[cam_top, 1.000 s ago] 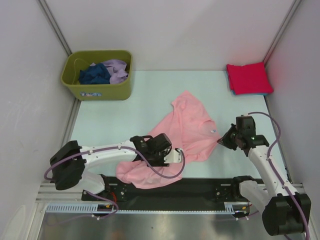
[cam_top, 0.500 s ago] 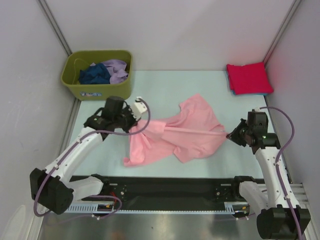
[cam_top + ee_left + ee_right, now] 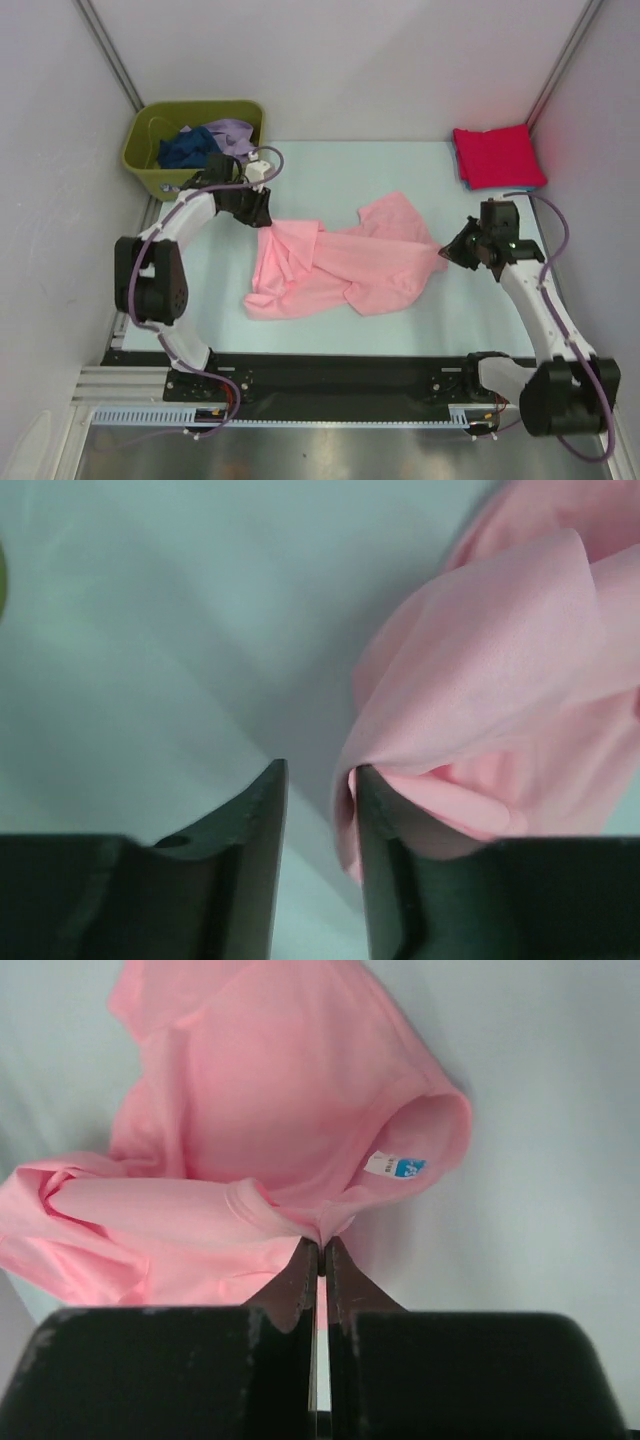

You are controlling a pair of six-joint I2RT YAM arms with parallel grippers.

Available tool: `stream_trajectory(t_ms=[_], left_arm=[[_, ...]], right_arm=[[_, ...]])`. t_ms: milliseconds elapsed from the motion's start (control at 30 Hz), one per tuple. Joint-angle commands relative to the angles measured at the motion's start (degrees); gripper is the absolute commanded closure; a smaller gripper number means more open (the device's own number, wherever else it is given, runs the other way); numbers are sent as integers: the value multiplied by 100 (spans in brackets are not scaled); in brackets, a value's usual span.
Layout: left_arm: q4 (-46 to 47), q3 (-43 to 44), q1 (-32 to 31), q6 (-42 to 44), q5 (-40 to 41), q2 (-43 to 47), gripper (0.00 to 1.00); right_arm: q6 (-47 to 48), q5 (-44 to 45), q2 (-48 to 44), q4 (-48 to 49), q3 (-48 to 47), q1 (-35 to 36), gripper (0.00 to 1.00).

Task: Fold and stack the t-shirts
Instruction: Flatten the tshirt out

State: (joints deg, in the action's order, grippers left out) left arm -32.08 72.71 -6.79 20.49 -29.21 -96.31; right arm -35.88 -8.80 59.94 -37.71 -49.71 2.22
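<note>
Remaining unfolded at 10 o'clock of the top view: a crumpled navy cloth shirt (image 3: 185, 148) and a crumpled lavender cloth shirt (image 3: 232, 138), both inside the olive-green plastic bin (image 3: 195, 182).

Left gripper (image 3: 255, 208): just beside the bin, at the 10 o'clock corner of the pink garment. The wrist view shows its jaws a little apart (image 3: 318, 775), with pink cloth draped against one finger and a strip of it seen between them.

Large light pink cloth t-shirt (image 3: 340, 262): centre of the pale table (image 3: 350, 170), rumpled and bunched, neither flat nor folded. Judged as the item in hand, at the spreading stage.

Right gripper (image 3: 452, 250): at the garment's 3 o'clock edge, jaws pinched tight (image 3: 320, 1245) on a fold near the labelled collar.

Done, at 2 o'clock: a folded red cloth shirt (image 3: 497, 155) stacked on a light blue cloth shirt (image 3: 467, 183), of which only an edge shows.

Tally: two stacked, one under way, two waiting.
</note>
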Motion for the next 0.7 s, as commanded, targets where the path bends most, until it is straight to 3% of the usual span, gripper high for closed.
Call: stream_trajectory(t_ms=[0,67,100,200,267,367,433,567,667], left_arm=[[-61,1128,90,-572,275,-563,51],[-176,1202,90,-520,197,-459,44],[-168,1063,81,-468,49,-189,31],[-474,642,-59,76,38,452,24],[-808,272,-165,637,135,858,25],[-1107,-738,-437,1254,327,1623,31],[-1100,-1529,-893,1500,861,2124,34],[-669,-2567,-1834,1379,1609,2748,28],[-440,-2639,-2125,1229,2067,2689,24]], right_arm=[[-78,449,788,906,-450,-134,100],[115,493,1097,976,-653,-178,97],[212,458,1394,942,-862,-335,76],[485,317,1695,538,-1154,-389,30],[494,580,1565,230,-1102,-336,17],[249,1080,925,-165,-708,5,14],[-58,1335,312,-376,-191,521,17],[-1329,1627,-533,-544,731,1672,23],[-1948,1706,-703,-369,1261,2394,24]])
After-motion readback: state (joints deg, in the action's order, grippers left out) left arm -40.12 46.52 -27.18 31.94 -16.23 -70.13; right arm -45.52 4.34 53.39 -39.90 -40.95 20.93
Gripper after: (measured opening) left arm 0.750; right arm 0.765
